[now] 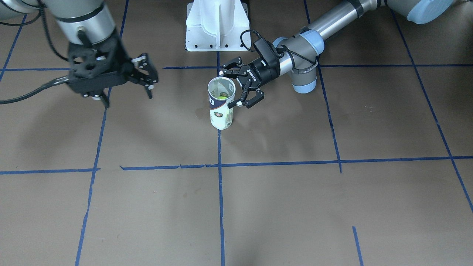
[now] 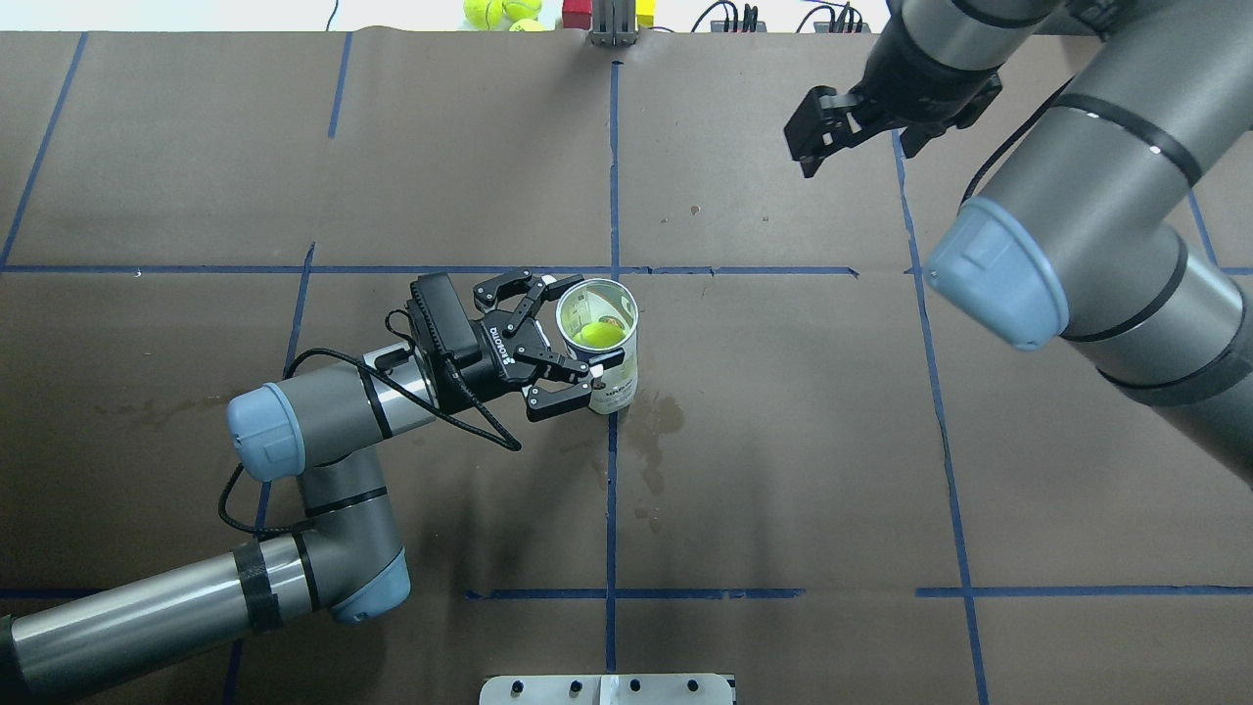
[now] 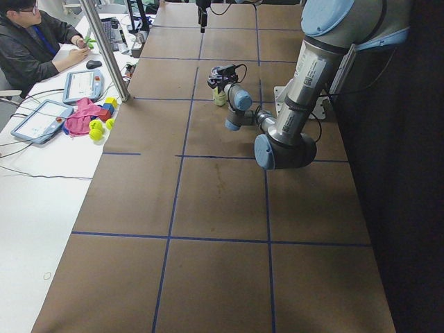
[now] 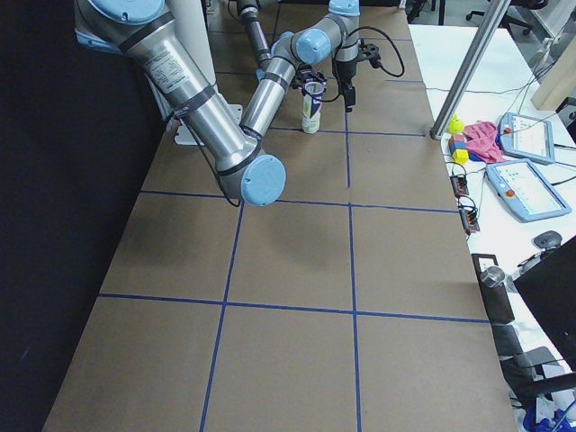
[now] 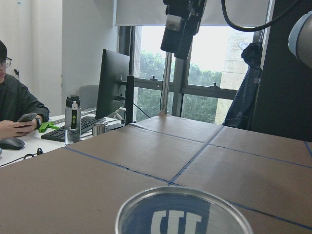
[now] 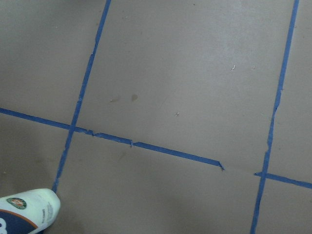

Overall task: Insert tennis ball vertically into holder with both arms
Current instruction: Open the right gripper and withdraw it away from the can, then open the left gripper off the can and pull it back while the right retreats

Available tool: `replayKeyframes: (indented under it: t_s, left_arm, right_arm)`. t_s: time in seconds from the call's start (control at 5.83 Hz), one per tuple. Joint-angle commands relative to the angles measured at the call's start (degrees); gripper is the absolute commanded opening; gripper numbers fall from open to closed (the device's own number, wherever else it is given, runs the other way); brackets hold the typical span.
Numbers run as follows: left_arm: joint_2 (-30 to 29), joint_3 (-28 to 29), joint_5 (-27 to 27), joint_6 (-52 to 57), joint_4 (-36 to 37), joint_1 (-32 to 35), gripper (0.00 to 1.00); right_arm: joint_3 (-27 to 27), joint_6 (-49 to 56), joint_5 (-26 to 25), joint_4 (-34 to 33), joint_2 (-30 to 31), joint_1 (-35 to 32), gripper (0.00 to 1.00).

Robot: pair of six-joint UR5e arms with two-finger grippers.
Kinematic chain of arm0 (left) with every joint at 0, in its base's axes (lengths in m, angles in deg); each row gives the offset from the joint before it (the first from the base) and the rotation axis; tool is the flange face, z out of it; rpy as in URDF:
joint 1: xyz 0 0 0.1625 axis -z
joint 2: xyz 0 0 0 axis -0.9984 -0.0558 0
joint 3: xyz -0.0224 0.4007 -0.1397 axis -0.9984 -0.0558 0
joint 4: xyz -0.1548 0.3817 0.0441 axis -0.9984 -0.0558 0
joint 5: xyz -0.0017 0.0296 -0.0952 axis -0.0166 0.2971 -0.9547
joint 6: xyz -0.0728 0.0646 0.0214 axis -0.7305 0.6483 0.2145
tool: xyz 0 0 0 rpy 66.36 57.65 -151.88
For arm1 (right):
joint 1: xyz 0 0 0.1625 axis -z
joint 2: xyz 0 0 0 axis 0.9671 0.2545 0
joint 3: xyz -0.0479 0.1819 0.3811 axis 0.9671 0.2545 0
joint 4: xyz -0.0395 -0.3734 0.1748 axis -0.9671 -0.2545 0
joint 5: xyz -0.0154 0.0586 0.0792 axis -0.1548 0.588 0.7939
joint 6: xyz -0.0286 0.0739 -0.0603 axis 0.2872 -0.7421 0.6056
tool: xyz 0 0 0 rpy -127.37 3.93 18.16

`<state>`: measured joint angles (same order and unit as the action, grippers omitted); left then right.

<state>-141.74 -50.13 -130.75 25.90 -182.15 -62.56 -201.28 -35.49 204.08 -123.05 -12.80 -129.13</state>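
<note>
Holder upright, ball already inside, left claw wide astride it, likely as brace; right claw wide, empty, far right.

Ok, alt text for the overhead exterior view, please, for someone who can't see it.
A clear tennis-ball holder stands upright near the middle of the table, a tennis ball inside it. The left gripper reaches in from the left, jaws open at the holder's side; the right gripper hangs empty over the far right.
</note>
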Motion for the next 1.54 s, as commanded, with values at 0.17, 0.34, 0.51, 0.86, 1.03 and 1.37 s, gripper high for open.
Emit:
replayKeyframes:
  t_s: [0.17, 0.34, 0.51, 0.86, 1.03, 1.37]
  left_arm:
    - [0.6, -4.4, 0.1, 0.5, 0.2, 0.1, 0.96]
    - [0.5, -6.2, 0.1, 0.5, 1.5, 0.2, 0.96]
    - [0.6, -8.2, 0.1, 0.5, 5.6, 1.5, 0.96]
    - [0.5, -14.8, 0.0, 0.5, 17.2, 2.6, 0.95]
    - [0.6, -17.9, -0.2, 0.6, 24.3, 4.0, 0.95]
    - [0.5, -21.2, -5.5, 0.5, 37.5, 7.9, 0.95]
  right_arm:
    - [0.0, 2.7, 0.3, 0.0, 1.3, -1.1, 1.0]
    - [0.0, 6.0, 0.3, 0.2, 3.0, -2.3, 1.0]
    - [0.1, 8.9, 1.0, 1.0, 5.3, -5.1, 1.0]
    - [0.1, 18.0, 4.3, 1.3, 9.8, -10.7, 1.0]
    - [0.1, 23.1, 5.4, 1.3, 12.7, -13.7, 1.0]
    - [0.3, 33.2, 8.3, 1.3, 18.1, -20.2, 1.0]
